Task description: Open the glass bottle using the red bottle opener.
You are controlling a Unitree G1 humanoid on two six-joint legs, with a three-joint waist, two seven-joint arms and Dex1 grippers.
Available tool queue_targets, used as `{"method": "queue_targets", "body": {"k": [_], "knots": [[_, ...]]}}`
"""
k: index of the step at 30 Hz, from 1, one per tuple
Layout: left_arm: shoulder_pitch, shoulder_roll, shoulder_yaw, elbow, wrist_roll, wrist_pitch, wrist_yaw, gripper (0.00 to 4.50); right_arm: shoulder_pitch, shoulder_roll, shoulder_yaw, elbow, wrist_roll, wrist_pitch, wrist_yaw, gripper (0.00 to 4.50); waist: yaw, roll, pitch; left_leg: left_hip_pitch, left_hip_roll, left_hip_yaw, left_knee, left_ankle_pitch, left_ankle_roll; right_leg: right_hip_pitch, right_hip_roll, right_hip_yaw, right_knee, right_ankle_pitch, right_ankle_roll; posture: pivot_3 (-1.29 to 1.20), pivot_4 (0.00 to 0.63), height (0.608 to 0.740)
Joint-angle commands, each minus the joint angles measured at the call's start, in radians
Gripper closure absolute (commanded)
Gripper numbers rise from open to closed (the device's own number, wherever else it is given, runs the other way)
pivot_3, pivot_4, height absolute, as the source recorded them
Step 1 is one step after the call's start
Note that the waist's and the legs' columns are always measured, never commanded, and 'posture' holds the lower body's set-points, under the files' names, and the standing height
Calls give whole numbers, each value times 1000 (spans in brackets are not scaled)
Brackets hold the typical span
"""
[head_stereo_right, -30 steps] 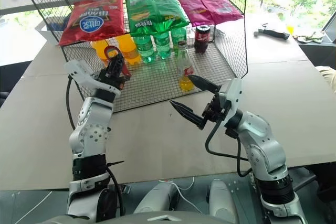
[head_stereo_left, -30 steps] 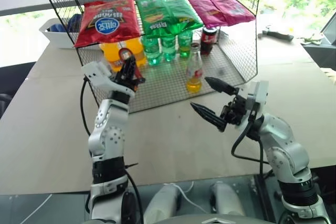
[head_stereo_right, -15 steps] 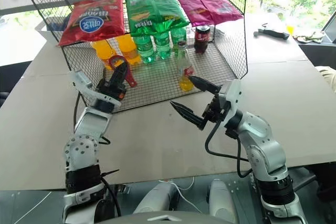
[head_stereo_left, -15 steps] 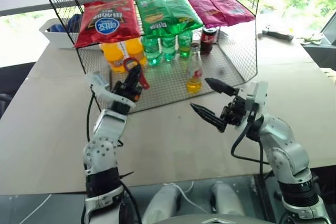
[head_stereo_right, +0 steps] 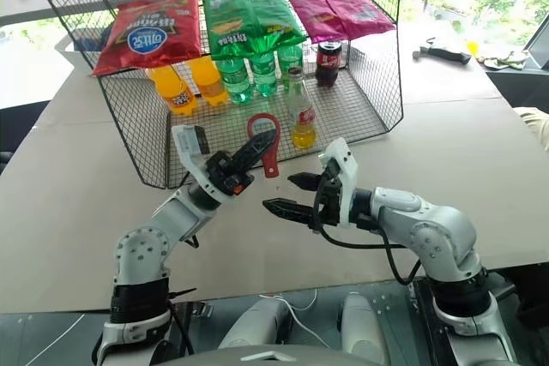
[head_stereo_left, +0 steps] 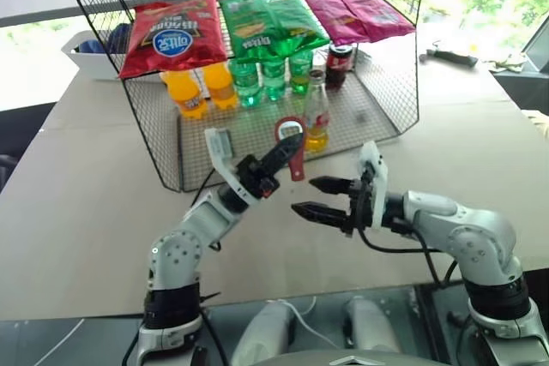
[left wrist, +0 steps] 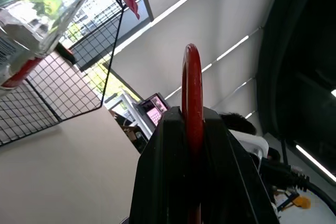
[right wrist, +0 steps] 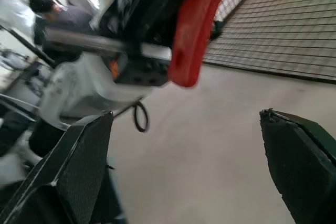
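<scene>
Left gripper [head_stereo_left: 279, 158] is clamped tight on the red bottle opener [head_stereo_left: 292, 139]. Right gripper [head_stereo_left: 319, 198] is spread wide, holding nothing. The glass bottle [head_stereo_left: 316, 115] stands upright in the wire rack [head_stereo_left: 377, 117] just behind them.

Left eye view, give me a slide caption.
Left gripper holds the red bottle opener near the glass bottle; right gripper open.

Left end effector [head_stereo_left: 286, 147] clamped and raised; right end effector [head_stereo_left: 319, 197] spread, pointing left.

Both arms are covered in silver-grey shells; black cables are looped beside them, and black tapered fingers [head_stereo_left: 330, 186] are fitted.
</scene>
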Motion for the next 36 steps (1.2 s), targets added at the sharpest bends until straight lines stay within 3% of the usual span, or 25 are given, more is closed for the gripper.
{"method": "queue_targets", "body": {"k": [1, 10, 13, 15, 16, 19, 22, 23, 36], "knots": [[2, 4, -15, -22, -16, 8, -38, 4390, -36, 19, -67, 14, 209, 56, -97, 0, 0, 0, 0, 0, 0, 0, 0, 0, 0, 0, 0, 0, 0, 0, 0, 0, 150, 740], [32, -3, -37, -23, 0, 7, -87, 4390, -66, -10, -54, 32, 404, 38, -251, 0, 0, 0, 0, 0, 0, 0, 0, 0, 0, 0, 0, 0, 0, 0, 0, 0, 150, 740], [41, -12, -42, -28, 11, -8, -95, 4500, -72, -22, -44, 37, 425, 27, -276, 607, 0, 0, 0, 0, 0, 0, 0, 0, 0, 0, 0, 0, 0, 0, 0, 0, 150, 740], [43, -24, -34, -26, 17, -29, -96, 4500, -76, -32, -31, 36, 428, 32, -280, 1369, 0, 0, 0, 0, 0, 0, 0, 0, 0, 0, 0, 0, 0, 0, 0, 0, 150, 740], [43, -31, -30, -23, 16, -37, -98, 4500, -77, -40, -24, 36, 431, 36, -283, 1518, 0, 0, 0, 0, 0, 0, 0, 0, 0, 0, 0, 0, 0, 0, 0, 0, 150, 740], [43, -44, -27, -20, 16, -49, -103, 4500, -78, -58, -6, 36, 442, 32, -291, 3079, 0, 0, 0, 0, 0, 1, 0, 0, 0, 0, 0, 0, -1, 0, 0, 0, 150, 740], [47, -62, -30, -19, 20, -61, -115, 4500, -83, -69, 6, 41, 464, 30, -307, 4266, 0, 0, 0, 0, 0, 0, 0, 0, 0, 0, 0, 0, -1, 0, 0, 0, 150, 740], [51, -68, -36, -20, 24, -62, -121, 4500, -85, -70, 6, 45, 474, 25, -316, 4399, 0, 0, 0, -1, 0, 0, 0, 0, 0, 0, 0, 0, -1, 0, 0, 0, 150, 740], [38, -99, -22, 11, -6, -60, -55, 4500, -103, -28, -4, 109, 635, -98, -455, 4399, 0, 0, 0, -1, 0, 0, 0, 0, 0, 0, 0, 0, -1, 0, 0, 0, 150, 740]]}}
